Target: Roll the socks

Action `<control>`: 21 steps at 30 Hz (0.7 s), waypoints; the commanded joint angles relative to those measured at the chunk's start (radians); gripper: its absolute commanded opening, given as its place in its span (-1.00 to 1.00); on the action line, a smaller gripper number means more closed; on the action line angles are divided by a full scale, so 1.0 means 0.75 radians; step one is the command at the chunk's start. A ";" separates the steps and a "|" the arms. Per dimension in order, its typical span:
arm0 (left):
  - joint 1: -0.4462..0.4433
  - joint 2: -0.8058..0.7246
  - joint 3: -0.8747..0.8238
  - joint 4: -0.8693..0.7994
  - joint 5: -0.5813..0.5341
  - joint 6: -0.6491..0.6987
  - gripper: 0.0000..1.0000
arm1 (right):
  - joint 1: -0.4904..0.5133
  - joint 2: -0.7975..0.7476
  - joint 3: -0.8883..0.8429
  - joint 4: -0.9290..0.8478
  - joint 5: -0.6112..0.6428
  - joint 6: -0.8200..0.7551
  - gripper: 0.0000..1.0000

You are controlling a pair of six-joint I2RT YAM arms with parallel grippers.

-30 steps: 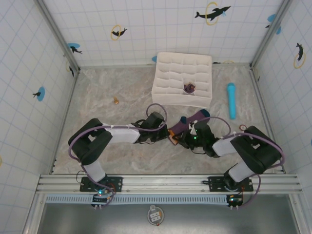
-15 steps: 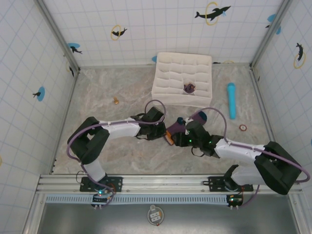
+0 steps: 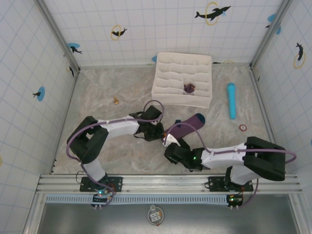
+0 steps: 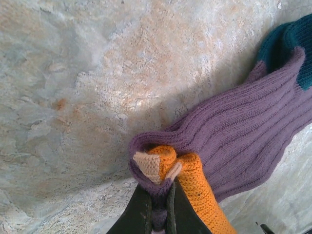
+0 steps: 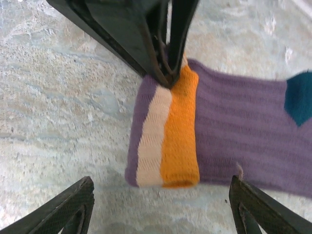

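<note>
The purple ribbed socks [image 3: 184,128] lie stacked on the table's middle, teal heel [image 3: 200,118] at the far end. Their near end is folded into a small roll showing orange and tan bands [image 5: 168,141]. My left gripper [image 4: 158,190] is shut on that roll's edge, pinching purple fabric beside the orange toe [image 4: 197,183]; in the top view the left gripper [image 3: 165,137] sits at the socks' left end. My right gripper [image 5: 162,195] stands open just short of the roll, its fingers [image 5: 73,207] wide on either side and touching nothing. From above the right gripper [image 3: 174,147] is just nearer than the roll.
A white compartment organiser [image 3: 161,78] stands at the back with a rolled purple sock [image 3: 189,88] in one cell. A light blue cylinder [image 3: 231,100] lies to its right, a small red ring [image 3: 243,127] nearer, and a small orange object [image 3: 116,101] at the left.
My right gripper opened, let go of the socks and drew back toward the near edge. The left gripper stayed shut on the rolled end and shifted slightly nearer.
</note>
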 commanded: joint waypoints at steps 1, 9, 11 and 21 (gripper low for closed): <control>0.008 0.005 0.016 -0.108 0.024 0.046 -1.00 | 0.016 0.083 0.101 0.087 0.152 -0.086 0.50; 0.013 -0.009 0.054 -0.131 0.023 0.056 -1.00 | 0.019 0.252 0.176 0.091 0.241 -0.103 0.42; 0.016 -0.015 0.050 -0.133 0.024 0.058 -1.00 | 0.023 0.254 0.161 0.099 0.247 -0.096 0.38; 0.023 -0.012 0.052 -0.137 0.039 0.069 -1.00 | 0.031 0.242 0.061 0.144 0.228 -0.050 0.01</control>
